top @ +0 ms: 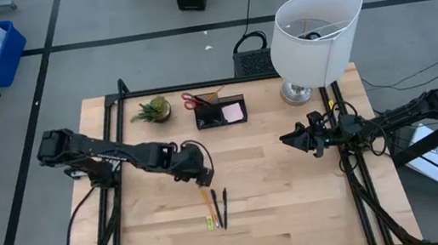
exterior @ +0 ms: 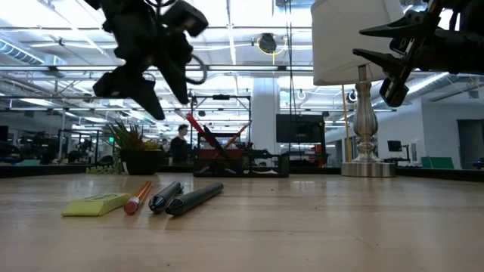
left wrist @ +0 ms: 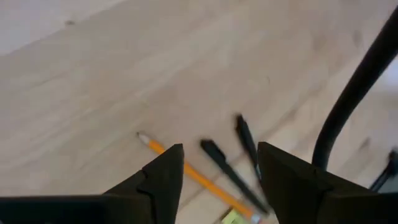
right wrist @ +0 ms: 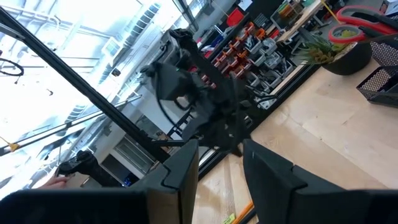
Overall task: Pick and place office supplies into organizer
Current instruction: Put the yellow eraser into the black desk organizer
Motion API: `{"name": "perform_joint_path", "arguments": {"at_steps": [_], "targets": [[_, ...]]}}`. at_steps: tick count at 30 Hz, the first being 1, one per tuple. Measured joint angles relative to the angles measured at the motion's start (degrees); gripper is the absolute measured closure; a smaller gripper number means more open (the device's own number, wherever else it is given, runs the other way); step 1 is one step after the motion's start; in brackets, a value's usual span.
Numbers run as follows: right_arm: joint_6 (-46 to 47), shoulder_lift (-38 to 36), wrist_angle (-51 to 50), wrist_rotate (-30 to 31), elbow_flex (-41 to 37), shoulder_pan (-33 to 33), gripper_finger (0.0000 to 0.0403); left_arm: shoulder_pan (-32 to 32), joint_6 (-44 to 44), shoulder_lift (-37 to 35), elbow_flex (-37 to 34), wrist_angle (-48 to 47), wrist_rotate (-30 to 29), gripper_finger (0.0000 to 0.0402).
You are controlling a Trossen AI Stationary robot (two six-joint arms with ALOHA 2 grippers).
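Observation:
An orange pencil (top: 207, 200) and two black pens (top: 220, 206) lie flat side by side on the table's near middle, with a small yellow-green piece (top: 211, 221) at their near end. In the low view the piece (exterior: 94, 204), pencil (exterior: 138, 198) and pens (exterior: 185, 199) lie in a row. My left gripper (top: 206, 176) hangs open above the table just far-left of them; its wrist view shows the pencil (left wrist: 186, 171) and pens (left wrist: 227, 174) past the open fingers. The dark organizer (top: 220, 112) at the far middle holds red-handled scissors (top: 193, 100) and a pink sticky pad (top: 234, 113). My right gripper (top: 284, 138) waits open, raised at the right.
A small potted plant (top: 153, 109) stands left of the organizer. A big white-shaded lamp (top: 314, 36) stands at the far right corner, just beyond my right arm. Bare wood (top: 299, 206) lies between and near the two grippers.

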State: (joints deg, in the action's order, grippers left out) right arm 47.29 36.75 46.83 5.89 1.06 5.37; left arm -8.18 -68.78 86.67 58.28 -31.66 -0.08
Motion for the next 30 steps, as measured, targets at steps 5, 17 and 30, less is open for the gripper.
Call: {"name": "perform_joint_path", "arguments": {"at_steps": [5, 17, 30], "targets": [[0.0, 0.0, 0.0, 0.0, 0.0, 0.0, 0.0286, -4.4, 13.2, 0.0, 0.0, 0.1, 1.5, 0.0190], [0.0, 0.0, 0.0, 0.0, 0.0, 0.0, 0.0286, -7.2, -10.7, 6.5, 0.1, 3.7, 23.5, 0.0219], [0.0, 0.0, -0.2, 0.0, 0.0, 0.0, 0.0286, -12.9, -31.7, 14.5, 10.0, 6.5, 13.5, 0.0262]]}}
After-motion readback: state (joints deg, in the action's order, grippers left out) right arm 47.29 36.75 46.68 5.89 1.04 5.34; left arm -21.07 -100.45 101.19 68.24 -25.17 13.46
